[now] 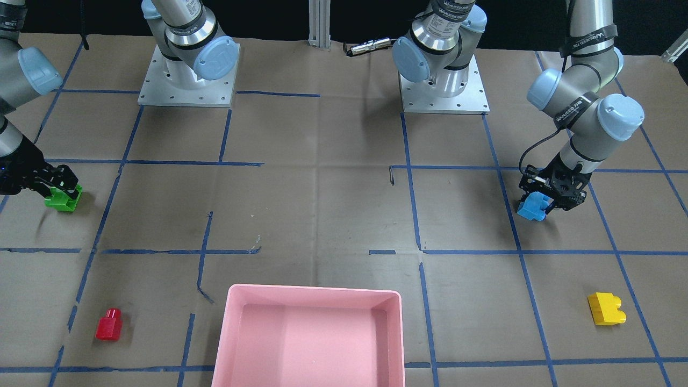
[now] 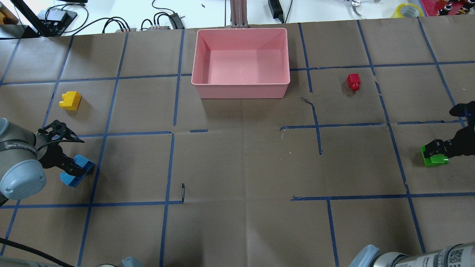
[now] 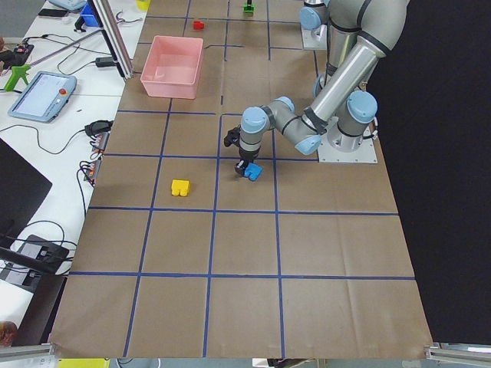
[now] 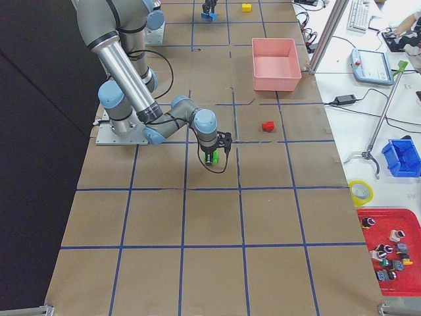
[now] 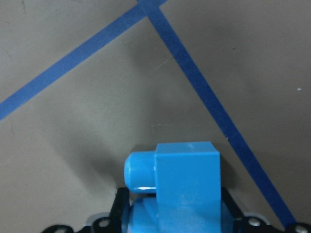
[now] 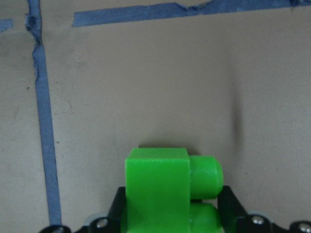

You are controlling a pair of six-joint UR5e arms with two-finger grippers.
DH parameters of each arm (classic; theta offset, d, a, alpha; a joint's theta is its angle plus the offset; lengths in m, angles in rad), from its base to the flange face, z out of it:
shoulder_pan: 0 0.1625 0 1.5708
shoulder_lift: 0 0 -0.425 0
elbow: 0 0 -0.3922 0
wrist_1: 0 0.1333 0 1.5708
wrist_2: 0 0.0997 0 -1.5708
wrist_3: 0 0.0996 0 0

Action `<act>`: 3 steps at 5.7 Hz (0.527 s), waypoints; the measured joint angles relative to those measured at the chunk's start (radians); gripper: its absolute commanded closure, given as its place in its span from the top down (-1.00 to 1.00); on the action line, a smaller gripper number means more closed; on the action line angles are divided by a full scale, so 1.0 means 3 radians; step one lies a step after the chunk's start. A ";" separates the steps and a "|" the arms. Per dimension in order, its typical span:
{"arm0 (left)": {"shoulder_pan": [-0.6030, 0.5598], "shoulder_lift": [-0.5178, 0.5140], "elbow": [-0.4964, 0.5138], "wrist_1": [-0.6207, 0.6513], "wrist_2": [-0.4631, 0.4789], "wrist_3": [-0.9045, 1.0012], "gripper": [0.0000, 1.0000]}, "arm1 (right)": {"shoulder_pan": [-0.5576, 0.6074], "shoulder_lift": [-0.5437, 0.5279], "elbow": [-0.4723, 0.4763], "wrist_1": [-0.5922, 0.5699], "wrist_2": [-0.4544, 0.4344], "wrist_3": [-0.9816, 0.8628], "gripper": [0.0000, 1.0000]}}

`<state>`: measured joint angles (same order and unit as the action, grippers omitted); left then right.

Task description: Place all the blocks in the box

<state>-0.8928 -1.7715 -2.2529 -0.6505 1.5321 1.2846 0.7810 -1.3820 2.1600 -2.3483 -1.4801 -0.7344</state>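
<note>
the box sits at the far-middle of the table from the robot, with no block in it. all four blocks lie well apart from it. the blue block is pinched between the jaws of the left gripper, low at the table and tilted. the green block is pinched the same way by the right gripper, out at the other end. both wrist views show a block filling the gap between the fingers, studs pointing sideways, so each grip looks taken from the stud ends to the opposite face, likely for a firm hold.

the yellow block lies free on the left arm's side and the red block on the right arm's side, each nearer the box's row than the held blocks.

the paper bears blue tape lines. the red block lies not far off the green block's way to the box, so a carry there probably needs height.
</note>
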 measured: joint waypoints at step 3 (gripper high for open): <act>-0.0047 0.0077 0.0568 -0.0372 0.0009 0.0015 -0.36 | 0.0370 -0.0312 -0.0859 0.0990 0.0008 0.0105 -0.84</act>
<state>-0.9069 -1.7483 -2.0825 -0.7622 1.5348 1.2892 0.8921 -1.4758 1.9024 -2.0514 -1.4776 -0.7028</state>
